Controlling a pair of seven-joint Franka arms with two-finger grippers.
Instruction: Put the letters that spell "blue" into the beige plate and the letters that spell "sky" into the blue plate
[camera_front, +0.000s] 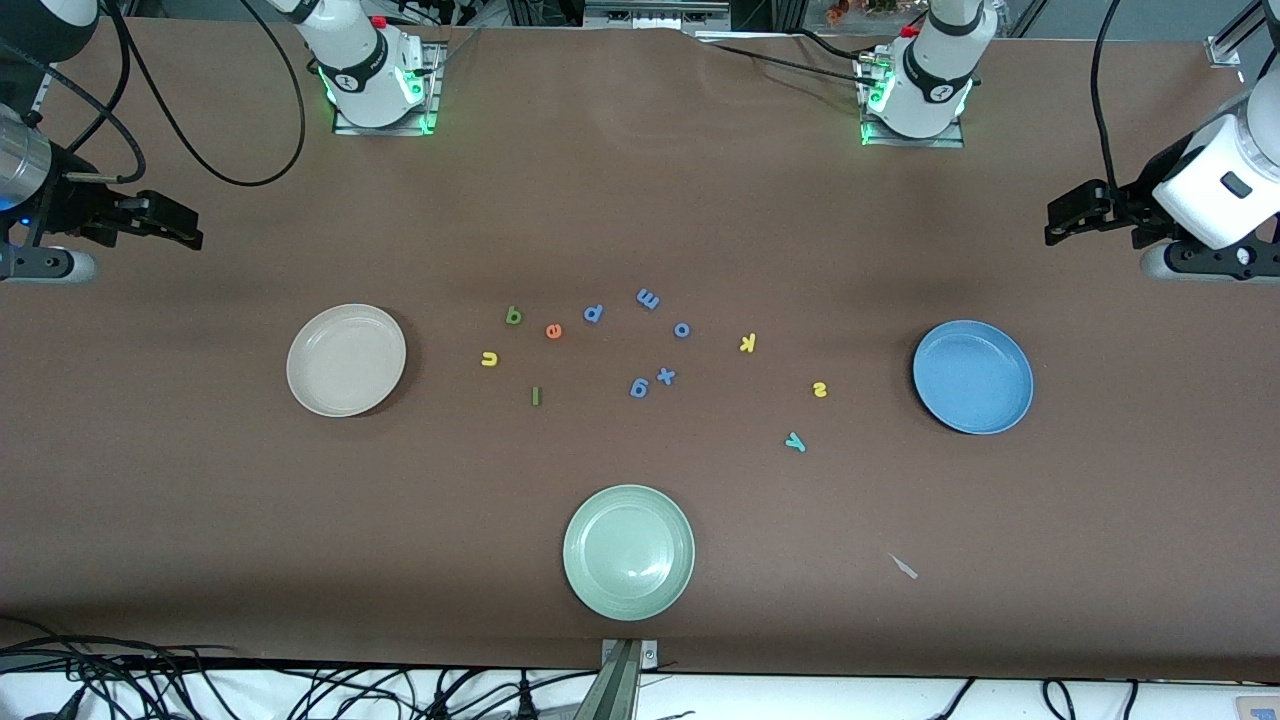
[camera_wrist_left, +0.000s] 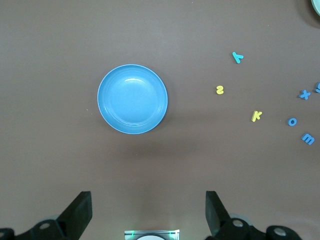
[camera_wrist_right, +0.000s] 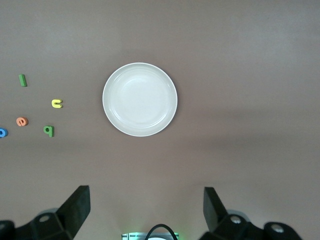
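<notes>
Nothing sorted yet, as far as the pics show: beige plate (camera_front: 346, 360) and blue plate (camera_front: 972, 377) are both bare, all 7 task letters lie loose on the table (camera_front: 640, 200). "blue" set sits just beside the beige plate, toward the table's middle: green b (camera_front: 513, 316), orange e (camera_front: 553, 331), yellow u (camera_front: 489, 358), w/ dark green l (camera_front: 536, 396) nearest the front cam of the four. "sky" set is strung toward the blue plate: yellow k (camera_front: 747, 343), yellow s (camera_front: 820, 390), teal y (camera_front: 795, 441), the y nearest the front cam. Between the 2 groups are blue-violet letters (p, m, o, x, g) (camera_front: 640, 387), not wanted. A pale green plate (camera_front: 628, 551) sits nearest the front cam, also no part of the job. Left gripper (camera_wrist_left: 149, 210) hangs high over the table's edge at the left arm's end, jaws wide, holding nothing; right gripper (camera_wrist_right: 146, 209) likewise at the right arm's end, jaws wide & bare. Both arms wait. My read: 0 of 7 placed, whole job left: 4 picks for beige, 3 for blue.
</notes>
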